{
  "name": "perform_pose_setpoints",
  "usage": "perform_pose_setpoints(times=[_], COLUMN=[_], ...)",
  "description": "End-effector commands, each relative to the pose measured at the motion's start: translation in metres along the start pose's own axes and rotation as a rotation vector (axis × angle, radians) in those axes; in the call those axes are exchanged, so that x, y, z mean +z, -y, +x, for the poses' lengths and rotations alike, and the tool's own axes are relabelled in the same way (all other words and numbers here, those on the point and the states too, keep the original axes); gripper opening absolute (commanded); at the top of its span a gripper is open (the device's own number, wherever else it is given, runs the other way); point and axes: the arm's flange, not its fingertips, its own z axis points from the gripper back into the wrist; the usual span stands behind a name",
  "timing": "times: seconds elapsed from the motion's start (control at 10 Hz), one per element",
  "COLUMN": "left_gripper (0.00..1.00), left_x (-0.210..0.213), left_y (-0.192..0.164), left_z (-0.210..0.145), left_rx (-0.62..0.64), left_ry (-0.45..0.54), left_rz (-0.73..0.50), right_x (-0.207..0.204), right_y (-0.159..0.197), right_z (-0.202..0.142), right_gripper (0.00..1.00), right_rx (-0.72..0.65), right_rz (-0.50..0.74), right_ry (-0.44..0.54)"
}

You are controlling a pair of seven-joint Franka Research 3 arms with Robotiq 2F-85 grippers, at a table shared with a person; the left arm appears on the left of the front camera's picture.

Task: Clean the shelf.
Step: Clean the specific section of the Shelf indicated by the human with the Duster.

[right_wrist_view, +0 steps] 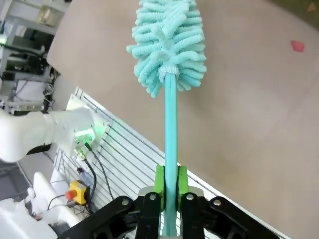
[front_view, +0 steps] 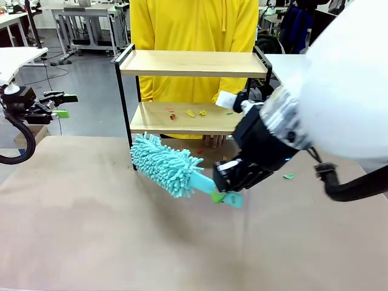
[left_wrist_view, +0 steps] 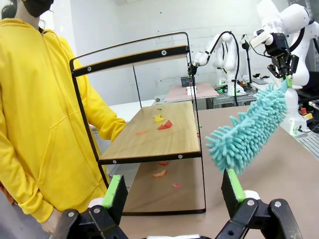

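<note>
Turquoise and shaggy, the duster (front_view: 165,162) sits in the right gripper (right_wrist_view: 169,191), green pads pinched tight on its thin handle, with the fluffy head low over the brown table (front_view: 91,230). Out to the left side, the left gripper (left_wrist_view: 172,186) hangs with its jaws spread wide and nothing between them. Just behind the duster head, the shelf (front_view: 194,63) stands at the table's far side before a person in yellow (front_view: 194,24), its top board bare and its lower board sprinkled with red, orange and yellow scraps (front_view: 194,113).
</note>
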Motion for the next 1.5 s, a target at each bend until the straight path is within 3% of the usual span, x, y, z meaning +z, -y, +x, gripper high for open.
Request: perform_pose_setpoints(times=[0.0, 0.1, 0.4, 0.5, 0.6, 0.9, 1.4], left_gripper=[1.0, 1.0, 1.0, 1.0, 1.0, 1.0, 1.0], left_x=[0.0, 0.0, 0.0, 0.0, 0.0, 0.0, 0.0], left_y=[0.002, 0.002, 0.002, 0.002, 0.002, 0.002, 0.002], left_z=[0.003, 0.003, 0.003, 0.003, 0.003, 0.003, 0.003], left_rx=[-0.005, -0.005, -0.005, -0.005, -0.005, -0.005, -0.005], left_ry=[0.0, 0.0, 0.0, 0.0, 0.0, 0.0, 0.0], left_rz=[0.002, 0.002, 0.002, 0.002, 0.002, 0.002, 0.002], right_x=[-0.006, 0.0, 0.0, -0.006, -0.03, -0.068, -0.142], right_y=[-0.002, 0.0, 0.0, 0.0, -0.011, -0.025, -0.063], right_z=[0.023, 0.0, 0.0, 0.007, 0.027, 0.06, 0.093], right_gripper=[0.13, 0.13, 0.13, 0.13, 0.13, 0.13, 0.13], right_rx=[0.023, 0.0, 0.0, 0.013, -0.082, -0.158, -0.22], right_rz=[0.056, 0.0, 0.0, 0.013, -0.095, -0.174, -0.234], right_ry=[-0.013, 0.0, 0.0, -0.015, -0.025, -0.004, 0.173])
